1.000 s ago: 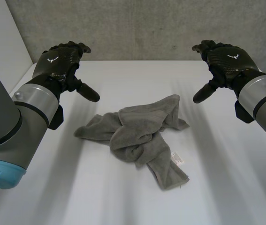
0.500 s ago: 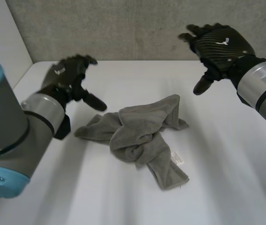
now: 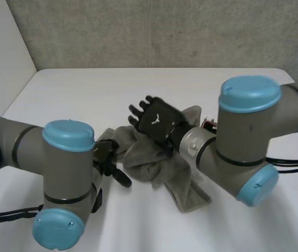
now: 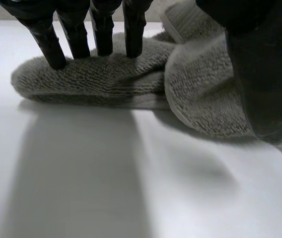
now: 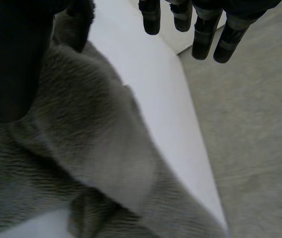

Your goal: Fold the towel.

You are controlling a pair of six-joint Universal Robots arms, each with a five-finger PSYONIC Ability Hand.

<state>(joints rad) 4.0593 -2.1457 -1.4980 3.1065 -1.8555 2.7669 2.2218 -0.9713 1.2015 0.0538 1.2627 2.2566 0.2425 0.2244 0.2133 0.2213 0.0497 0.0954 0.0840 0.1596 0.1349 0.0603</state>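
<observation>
Head view, from the 9 o'clock side across: the left arm [image 3: 67, 173] bends in front of the camera, and its blue-capped joint covers only part of the left hand [image 3: 119, 178]. The back of the hand shows, and a dark thumb pokes out toward 4 o'clock, beside the towel's edge. Left wrist view makes the hand's state plainer: the fingers [image 4: 103, 34] are straight, their tips resting on the rounded end of the towel [image 4: 106, 82]. The thumb [image 4: 260, 74] looms apart from them over a second fold. Nothing is pinched, so the hand is released, though the thumb's tip is cut off and its contact with the cloth cannot be made out.

The towel [image 3: 144, 157], grey and crumpled, lies in a heap at the middle of the white worktop [image 3: 138, 89]. Its 9 o'clock end runs behind the left arm, and the strip reaching toward 5 o'clock is partly covered by the right arm [image 3: 243, 142].

The right hand [image 3: 158, 122] sits over the heap's 12 o'clock part, back upward, fingers spread toward 10 o'clock. In the right wrist view its fingers [image 5: 200, 39] hang straight and free of the cloth. The thumb [image 5: 12, 54] is a blurred dark shape above the towel [image 5: 91, 148], so whether it touches is unclear. This hand too is released. Beyond the fingertips the worktop [image 5: 146, 74] meets a grey concrete wall [image 5: 250, 124].
</observation>
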